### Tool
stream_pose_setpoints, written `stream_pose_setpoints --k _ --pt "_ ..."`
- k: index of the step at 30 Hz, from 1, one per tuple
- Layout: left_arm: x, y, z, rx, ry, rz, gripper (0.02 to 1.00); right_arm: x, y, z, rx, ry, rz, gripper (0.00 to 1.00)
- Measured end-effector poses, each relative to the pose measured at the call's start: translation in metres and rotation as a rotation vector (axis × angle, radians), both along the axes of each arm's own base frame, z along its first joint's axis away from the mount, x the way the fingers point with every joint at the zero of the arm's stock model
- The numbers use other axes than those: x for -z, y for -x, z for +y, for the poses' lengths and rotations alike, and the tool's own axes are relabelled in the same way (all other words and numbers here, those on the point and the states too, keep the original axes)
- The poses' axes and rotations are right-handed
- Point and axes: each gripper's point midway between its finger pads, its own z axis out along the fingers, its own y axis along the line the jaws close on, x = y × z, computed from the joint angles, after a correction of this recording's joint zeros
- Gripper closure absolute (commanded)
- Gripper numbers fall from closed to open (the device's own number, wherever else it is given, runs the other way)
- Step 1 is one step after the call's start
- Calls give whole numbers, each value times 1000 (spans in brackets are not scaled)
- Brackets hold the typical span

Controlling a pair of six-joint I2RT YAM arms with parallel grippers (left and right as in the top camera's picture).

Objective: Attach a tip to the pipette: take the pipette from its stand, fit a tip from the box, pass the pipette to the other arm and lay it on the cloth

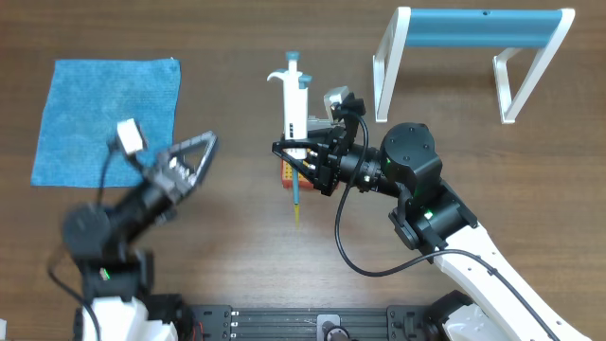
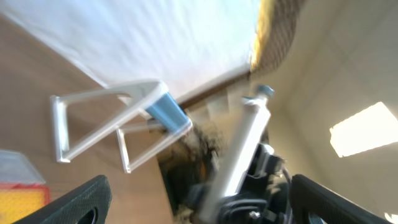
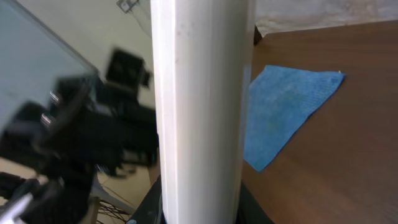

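Observation:
My right gripper [image 1: 303,157] is shut on the white pipette [image 1: 295,106] at the table's middle. It holds the pipette off the table, blue plunger pointing away from the arms and a yellow tip [image 1: 296,212] at the near end. In the right wrist view the pipette's body [image 3: 202,112] stands close up between the fingers. The tip box [image 1: 288,173] shows orange beneath that gripper. My left gripper [image 1: 203,150] is open with nothing in it, right of the blue cloth [image 1: 106,118] and left of the pipette. It faces the pipette [image 2: 244,152], with its fingers [image 2: 81,202] spread wide.
The white stand with a blue bar [image 1: 478,43] is at the back right and holds nothing. The stand [image 2: 118,118] and a corner of the tip box [image 2: 18,190] show in the left wrist view. The cloth [image 3: 286,115] lies flat on bare brown table.

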Motion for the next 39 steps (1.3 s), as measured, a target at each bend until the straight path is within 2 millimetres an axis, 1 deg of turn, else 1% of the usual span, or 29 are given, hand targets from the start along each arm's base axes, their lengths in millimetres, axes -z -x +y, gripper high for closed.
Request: stream_pose_setpoints --k 3,4,5,7,10,12,14,15,16,17,19,20,21,22,23,24,25,26,28,29,30,32,33,34,35,36,37,38,39 --pt "-48 -22 -23 224 -118 -112 97 -1 4 1 -21 -2 1 921" --pt "-51 -25 -27 261 -139 -137 95 0 4 1 -23 -1 5 923" --pt "-58 -33 -39 366 -161 -169 97 -1 5 1 -27 -3 1 921" --pt "-59 -41 -55 483 -180 -188 97 -1 6 2 -33 -3 2 921" --pt "-45 -47 -80 611 -183 -190 95 -1 6 2 -37 -5 0 923" --pt "-36 -40 -100 687 -177 -180 95 -4 6 2 -37 -11 -10 921" --pt "-36 -31 -113 731 -177 -201 97 -4 6 2 -38 -13 -13 921" --pt "-40 -23 -122 759 -180 -237 163 -5 6 2 -38 -13 -14 923" --pt "-42 -19 -127 775 -180 -250 476 -5 7 2 -41 -14 -14 923" --pt "-43 -15 -131 790 -180 -260 638 -5 7 2 -44 -14 -14 923" --pt "-43 -15 -133 789 -179 -260 691 -6 9 3 -55 -17 -18 923" --pt "-42 -17 -132 781 -178 -257 869 -9 11 3 -64 -23 -27 923" --pt "-42 -17 -132 780 -178 -257 991 -9 12 4 -70 -24 -29 925" --pt "-42 -18 -132 778 -177 -254 991 -9 13 4 -76 -30 -13 923" --pt "-42 -18 -131 769 -196 -311 991 -12 14 4 -80 -39 3 910" --pt "-43 -18 -131 770 -199 -320 991 -13 16 4 -86 -43 8 606" --pt "-43 -18 -131 770 -199 -320 989 -13 16 4 -87 -43 11 356" --pt "-43 -18 -131 770 -198 -318 991 -13 15 4 -86 -44 13 178" --pt "-40 -20 -130 771 -190 -280 991 -10 15 3 -88 -31 4 174" --pt "-37 -25 -125 757 -187 -240 991 -8 16 1 -101 -27 9 172" --pt "-29 -35 -115 726 -184 -174 991 4 16 -9 -122 -1 68 172" --pt "-7 -58 -91 640 -181 -41 991 15 7 -34 -120 11 135 172" --pt "13 -76 -68 552 -180 66 991 16 -7 -63 -83 -3 153 169" --pt "33 -89 -50 472 -183 163 991 15 -14 -80 -62 -16 150 169" --pt "57 -97 -32 393 -192 285 991 12 -22 -102 -34 -33 146 167" --pt "90 -101 -9 292 -213 438 989 10 -29 -124 8 -47 141 163" --pt "117 -100 9 221 -247 537 991 9 -35 -144 55 -56 135 167" --pt "159 -80 38 116 -316 778 989 6 -39 -160 100 -61 121 167" --pt "183 -57 54 77 -375 923 991 3 -40 -169 132 -59 106 167"
